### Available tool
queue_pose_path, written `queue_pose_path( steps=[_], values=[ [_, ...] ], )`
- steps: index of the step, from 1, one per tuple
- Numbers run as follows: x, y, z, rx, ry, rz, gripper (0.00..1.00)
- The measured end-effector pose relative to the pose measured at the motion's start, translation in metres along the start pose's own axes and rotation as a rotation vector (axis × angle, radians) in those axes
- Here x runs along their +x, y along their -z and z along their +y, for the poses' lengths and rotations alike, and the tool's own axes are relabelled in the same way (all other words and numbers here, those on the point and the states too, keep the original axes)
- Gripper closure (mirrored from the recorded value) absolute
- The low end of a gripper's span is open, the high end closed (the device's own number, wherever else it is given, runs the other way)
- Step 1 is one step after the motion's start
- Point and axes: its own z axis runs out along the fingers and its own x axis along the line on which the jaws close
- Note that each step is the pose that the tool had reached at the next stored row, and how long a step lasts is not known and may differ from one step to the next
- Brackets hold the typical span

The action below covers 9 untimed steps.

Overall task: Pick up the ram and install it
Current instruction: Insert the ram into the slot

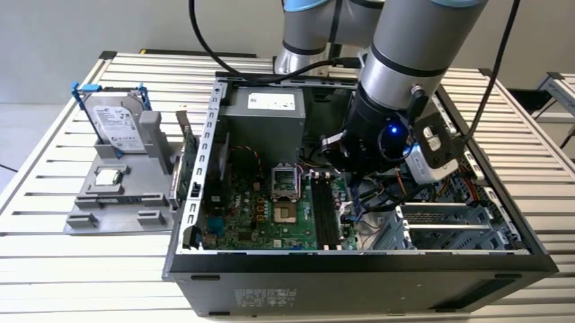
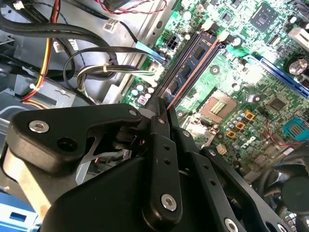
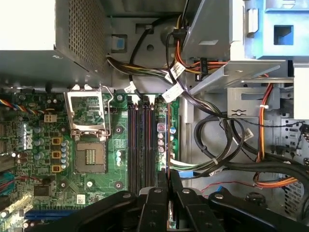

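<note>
The gripper [image 3: 168,181] hung inside the computer case [image 1: 359,266], its jaws closed on the ram [image 2: 186,72], which hung edge-on above the board, not in a memory slot [image 3: 145,145].

The table [image 1: 54,262] is a white surface of parallel slats running across the frame in the exterior view. Two items rest directly on it. An open computer case [image 1: 359,269] lies on its side and occupies the centre and right of the frame. A grey fixture tray [image 1: 112,202] sits at the left of the frame, just beside the case. A further slatted surface [image 1: 561,91] appears at the upper right edge.
</note>
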Motion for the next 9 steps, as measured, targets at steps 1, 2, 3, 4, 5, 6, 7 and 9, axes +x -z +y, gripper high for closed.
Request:
queue_pose_path(
  steps=[1, 2, 3, 4, 5, 6, 7, 9],
  values=[
    [0.0005, -0.0002, 0.0000, 0.0002, 0.001, 0.0001, 1.00],
    [0.0010, -0.0007, -0.0001, 0.0000, 0.003, 0.0002, 1.00],
    [0.0014, -0.0013, -0.0001, -0.0001, 0.004, 0.0004, 1.00],
    [0.0017, -0.0019, -0.0001, -0.0001, 0.005, 0.0006, 1.00],
    [0.0020, -0.0026, -0.0002, 0.0001, 0.007, 0.0007, 1.00],
    [0.0022, -0.0036, -0.0002, 0.0001, 0.008, 0.0008, 1.00],
    [0.0024, -0.0046, -0.0003, -0.0001, 0.009, 0.0009, 1.00],
    [0.0027, -0.0066, -0.0004, -0.0001, 0.011, 0.0010, 1.00]
  ],
)
